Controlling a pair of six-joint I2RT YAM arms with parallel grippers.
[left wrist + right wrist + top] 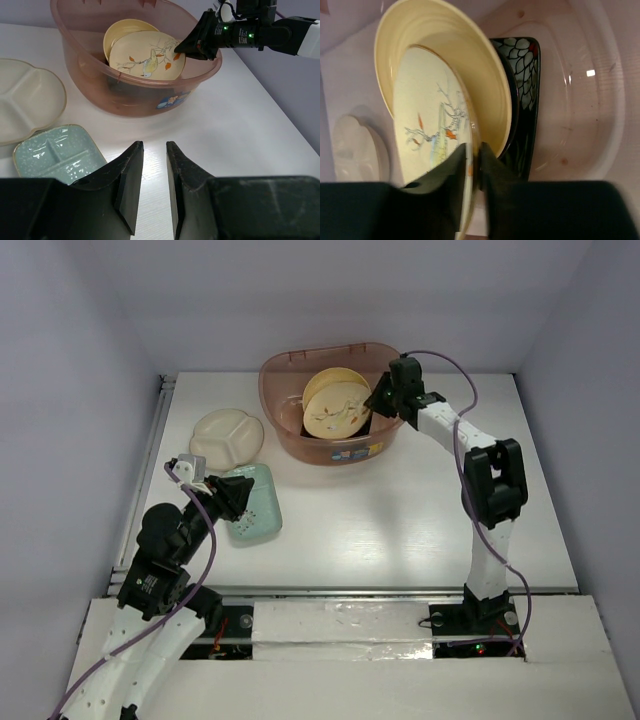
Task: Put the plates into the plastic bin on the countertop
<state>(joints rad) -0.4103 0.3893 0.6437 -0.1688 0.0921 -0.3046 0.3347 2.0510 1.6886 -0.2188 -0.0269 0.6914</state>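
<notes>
The plastic bin [290, 365] stands at the back of the countertop [400, 520]. Inside it the cream floral plate [425, 115] leans on edge against a pale yellow plate [470, 65], with a dark patterned plate [525, 65] behind them. My right gripper [474, 147] reaches over the bin's right rim and straddles the floral plate's rim, jaws slightly apart. A mint-green plate [258, 508] and a cream divided plate [228, 435] lie on the countertop at the left. My left gripper [155, 145] hovers over the mint-green plate, open and empty.
A metal rail [150, 460] runs along the countertop's left edge. Pale walls close in the back and both sides. The right arm [490, 480] rises from the near edge and bends over toward the bin.
</notes>
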